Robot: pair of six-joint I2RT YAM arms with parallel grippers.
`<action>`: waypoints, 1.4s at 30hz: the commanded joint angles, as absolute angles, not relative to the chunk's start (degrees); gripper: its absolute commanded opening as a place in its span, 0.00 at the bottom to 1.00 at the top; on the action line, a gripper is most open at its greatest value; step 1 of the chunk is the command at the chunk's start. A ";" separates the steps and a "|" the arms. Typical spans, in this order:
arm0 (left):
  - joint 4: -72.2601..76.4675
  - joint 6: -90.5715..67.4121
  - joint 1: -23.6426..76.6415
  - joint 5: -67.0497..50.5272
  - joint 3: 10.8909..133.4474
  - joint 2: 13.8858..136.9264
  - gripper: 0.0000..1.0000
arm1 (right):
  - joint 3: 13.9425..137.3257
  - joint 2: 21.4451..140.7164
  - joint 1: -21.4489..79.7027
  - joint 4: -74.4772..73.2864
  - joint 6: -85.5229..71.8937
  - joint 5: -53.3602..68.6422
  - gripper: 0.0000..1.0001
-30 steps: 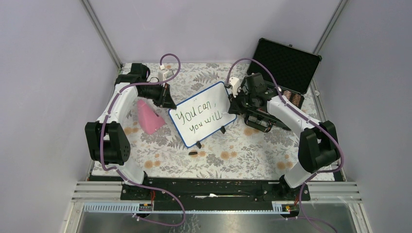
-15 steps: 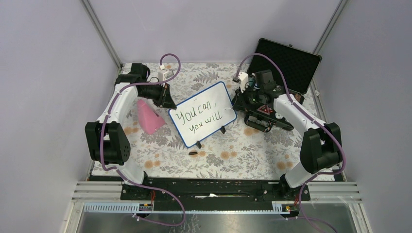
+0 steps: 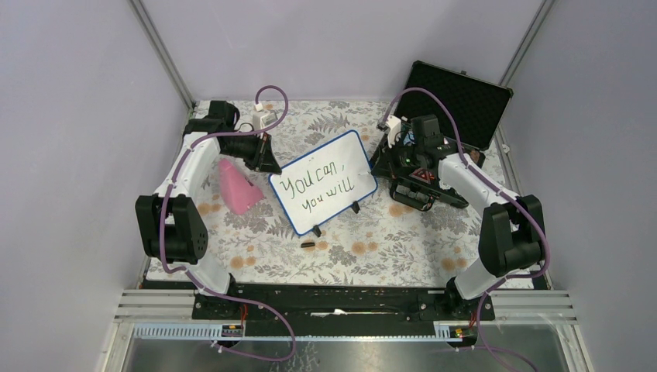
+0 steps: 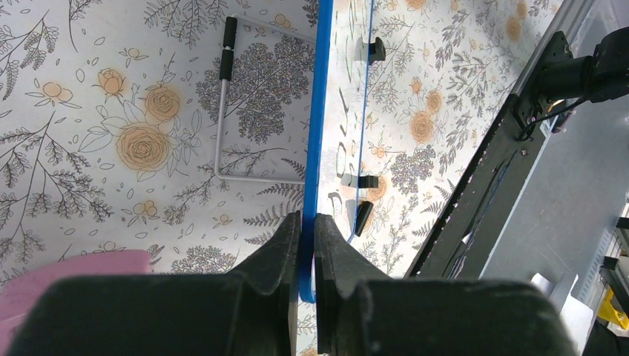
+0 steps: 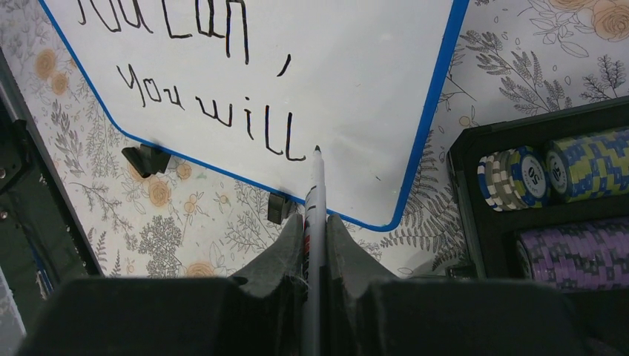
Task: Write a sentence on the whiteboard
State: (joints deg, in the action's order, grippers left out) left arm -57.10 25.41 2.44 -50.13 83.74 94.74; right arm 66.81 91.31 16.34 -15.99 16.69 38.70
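Whiteboard [image 3: 342,155] propped at a tilt mid-table, one arm at each end.
Board sits on black clip feet on the floral table [image 3: 387,242], nearer the near edge than the far one, turned slightly off square. Sentence [image 3: 318,187] in dark marker, two lines: "You can," over "you will". Left gripper [image 4: 307,219] clenched on the blue frame at the board's left edge, a finger on either face. Right gripper [image 5: 315,224] clamped on a marker [image 5: 316,175], tip just right of the last "l" of "will"; contact with the surface cannot be told. Open black case [image 3: 459,99] at the far right corner, poker chips [image 5: 517,175] stacked in its tray. Pink object [image 3: 237,187] near the left edge, beside the left arm. Small dark cap [image 3: 307,245] lies in front of the board.
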 commanded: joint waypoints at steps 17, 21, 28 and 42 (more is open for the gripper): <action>-54.07 26.02 3.08 -46.01 82.92 93.25 0.00 | 65.56 91.35 17.82 -13.49 16.62 39.52 0.00; -54.14 26.08 3.08 -45.99 82.85 93.16 0.00 | 64.78 91.19 18.06 -13.77 17.56 37.94 0.00; -54.09 26.09 3.08 -45.91 82.95 93.22 0.00 | 64.34 91.51 18.28 -14.25 18.71 36.28 0.00; -54.10 26.22 3.08 -45.78 82.75 93.07 0.00 | 66.77 93.67 19.07 -14.15 18.81 35.11 0.00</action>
State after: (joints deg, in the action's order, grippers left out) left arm -56.97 25.41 2.66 -49.54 83.74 94.54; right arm 64.36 93.01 18.37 -14.61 17.82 35.90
